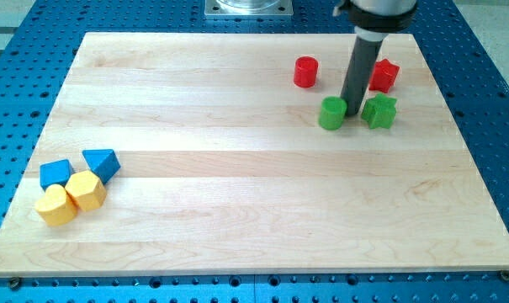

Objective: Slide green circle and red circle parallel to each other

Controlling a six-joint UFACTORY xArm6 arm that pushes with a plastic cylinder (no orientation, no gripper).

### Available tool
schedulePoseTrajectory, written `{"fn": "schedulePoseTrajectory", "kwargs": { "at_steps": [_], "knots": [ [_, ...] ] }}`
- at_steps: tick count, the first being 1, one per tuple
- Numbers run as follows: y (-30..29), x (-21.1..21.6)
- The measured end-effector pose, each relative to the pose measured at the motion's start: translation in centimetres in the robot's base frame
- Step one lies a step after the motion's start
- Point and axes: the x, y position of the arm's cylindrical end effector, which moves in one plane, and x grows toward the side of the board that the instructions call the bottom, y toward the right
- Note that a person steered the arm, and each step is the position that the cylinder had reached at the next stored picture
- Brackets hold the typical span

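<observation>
The green circle (331,113) sits at the view's upper right of the wooden board (254,210). The red circle (305,72) lies up and to the left of it. My tip (352,114) stands down on the board just right of the green circle, touching or nearly touching it, in the gap between it and a green star (379,111). The dark rod rises from there toward the view's top.
A red star (384,76) lies above the green star, partly behind the rod. At the view's lower left sit two blue blocks (56,173) (102,163) and two yellow blocks (55,206) (87,190), bunched together.
</observation>
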Motion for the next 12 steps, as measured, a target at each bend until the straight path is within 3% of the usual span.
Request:
{"fn": "schedulePoseTrajectory", "kwargs": {
  "at_steps": [2,4,5,6,7,8,9,10,11,12],
  "knots": [
    [5.5,0.0],
    [1.9,-3.3],
    [-4.1,-2.2],
    [-5.6,2.2],
    [-1.8,2.7],
    [-4.6,4.5],
    [-1.8,8.3],
    [3.3,7.6],
    [3.0,4.8],
    [2.0,5.2]
  ]
}}
